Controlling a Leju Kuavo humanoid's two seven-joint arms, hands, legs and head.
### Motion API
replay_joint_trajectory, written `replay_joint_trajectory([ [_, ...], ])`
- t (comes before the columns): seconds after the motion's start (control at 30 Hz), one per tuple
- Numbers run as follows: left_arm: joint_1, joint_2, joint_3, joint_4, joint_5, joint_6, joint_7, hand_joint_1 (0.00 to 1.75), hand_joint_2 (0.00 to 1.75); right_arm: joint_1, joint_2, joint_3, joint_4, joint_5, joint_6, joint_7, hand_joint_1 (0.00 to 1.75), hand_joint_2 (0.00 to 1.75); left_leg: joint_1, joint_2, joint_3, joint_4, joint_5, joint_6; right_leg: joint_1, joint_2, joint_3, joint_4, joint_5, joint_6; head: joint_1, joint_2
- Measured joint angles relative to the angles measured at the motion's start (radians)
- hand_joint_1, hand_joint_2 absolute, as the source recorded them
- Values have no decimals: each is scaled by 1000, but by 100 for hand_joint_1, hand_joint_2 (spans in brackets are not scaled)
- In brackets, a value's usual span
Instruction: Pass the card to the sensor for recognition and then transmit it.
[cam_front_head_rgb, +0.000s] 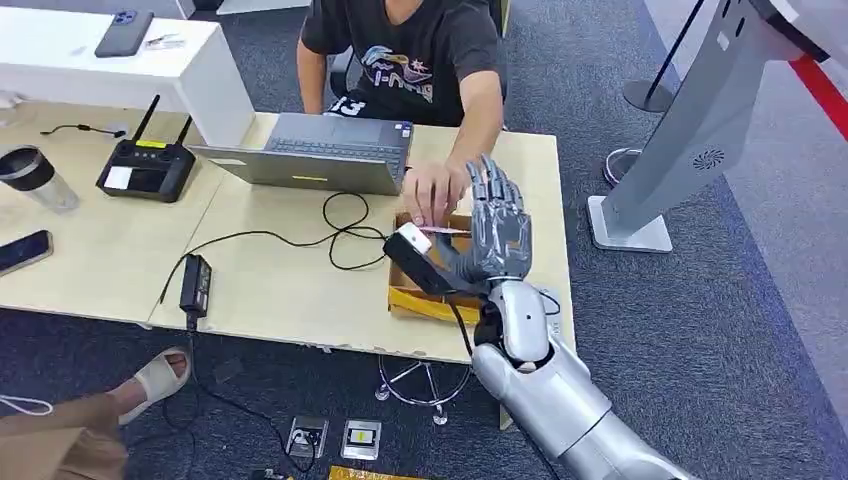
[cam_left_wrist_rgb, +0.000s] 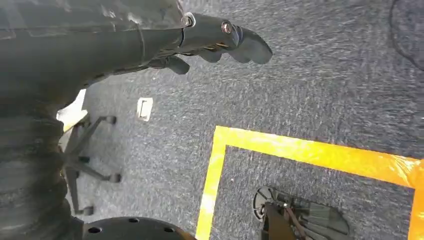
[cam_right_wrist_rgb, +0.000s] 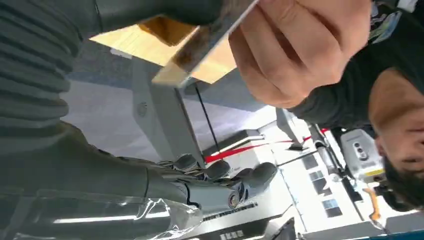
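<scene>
Grey carpet (cam_front_head_rgb: 700, 330) ran under a pale wooden bench (cam_front_head_rgb: 290, 290), the nearer floor marked with yellow tape (cam_left_wrist_rgb: 310, 152).

Nearest, the right hand (cam_front_head_rgb: 497, 235) stood over the bench's right end, fingers (cam_front_head_rgb: 495, 195) spread upward and holding nothing that I could make out. The left hand (cam_left_wrist_rgb: 220, 37) hung over the carpet, fingers loosely extended and empty.

Just beyond the right hand, a person's hand (cam_front_head_rgb: 432, 192) pinched the card (cam_front_head_rgb: 440, 230) at the edge of a cardboard box (cam_front_head_rgb: 425, 300), close to the thumb. In the right wrist view the card's edge lay between the thumb side and the person's fingers; whether it touched the robot I could not tell.

The step in hand looked like taking the card. To do it well, the thumb and a finger should close on the card's free half, flat and square, clear of the person's fingertips, and only draw away once the person lets go.

A dark scanner-like block (cam_front_head_rgb: 415, 260) with a cable jutted from the right wrist over the box. Farther back sat a laptop (cam_front_head_rgb: 320, 150), a controller (cam_front_head_rgb: 145, 168), a cup (cam_front_head_rgb: 35, 178) and a phone (cam_front_head_rgb: 22, 250). At the far right stood a grey kiosk stand (cam_front_head_rgb: 690, 120).
</scene>
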Motion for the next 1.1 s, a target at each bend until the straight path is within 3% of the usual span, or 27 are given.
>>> replay_joint_trajectory([
  [0.07, 0, 3, -11, 0, -8, -8, -2, 0, 175, 13, -13, -12, -12, 7, 1, 14, 155, 175, 0, 0, 0, 0, 0, 0, 0, 0, 0, 0, 0, 0, 0, 0],
  [0.2, 0, 8, -23, 0, -13, -18, -2, 0, 175, 29, -32, -28, -29, 13, 2, 27, 175, 175, 0, 0, 0, 0, 0, 0, 0, 0, 0, 0, 0, 0, 0, 0],
  [0.57, 0, 21, -67, 0, -40, -48, -17, 0, 175, 84, -95, -74, -116, 67, 21, 76, 173, 175, 0, 0, 0, 0, 0, 0, 0, 0, 0, 0, 0, 0, 0, 0],
  [0.8, -1, 43, -107, 0, -58, -105, -26, 0, 175, 126, -134, -115, -178, 107, 30, 108, 171, 175, 0, 1, 0, 0, 0, 0, 0, 1, 0, 0, 0, 0, 0, 0],
  [1.1, 2, 56, -148, -5, -69, -115, -36, 0, 175, 193, -185, -175, -265, 156, 59, 143, 175, 175, 0, 1, 0, 0, 0, 0, 0, 1, 0, 0, 0, 0, 0, 0],
])
